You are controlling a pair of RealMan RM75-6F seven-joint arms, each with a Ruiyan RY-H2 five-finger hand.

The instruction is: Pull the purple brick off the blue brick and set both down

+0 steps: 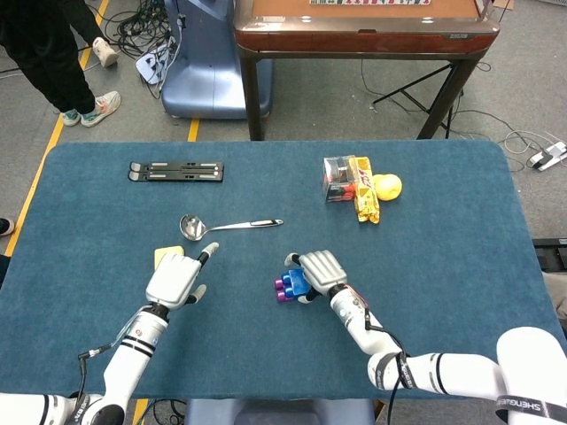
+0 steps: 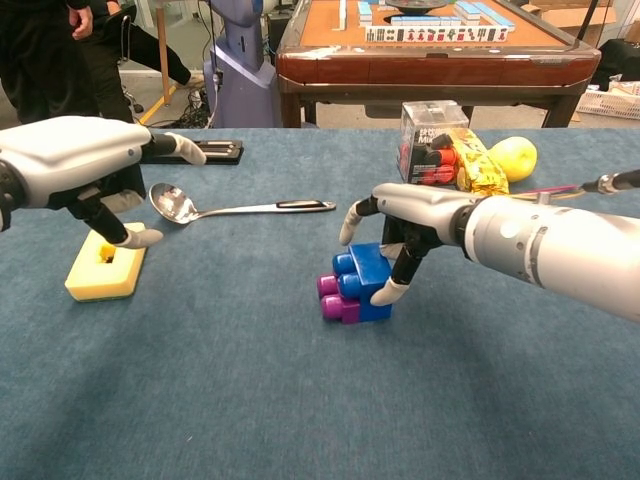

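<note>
The blue brick [image 1: 299,282] [image 2: 362,278] lies on the blue table [image 1: 443,266] near its middle, with the purple brick [image 1: 283,289] [image 2: 335,300] still plugged onto its left side. My right hand [image 1: 323,268] [image 2: 420,210] arches over the blue brick from the right. The thumb [image 2: 385,292] touches the brick's right face, while the index finger stands apart above its far side. My left hand [image 1: 175,279] [image 2: 75,160] hovers with spread fingers and nothing in it, well left of the bricks.
Under the left hand lies a yellow sponge [image 2: 105,262]. A metal ladle [image 1: 226,226] lies behind it. A black strip [image 1: 175,171] sits at the far left. A clear box [image 1: 338,177], a snack pack [image 1: 365,202] and a lemon [image 1: 387,186] stand at the far right.
</note>
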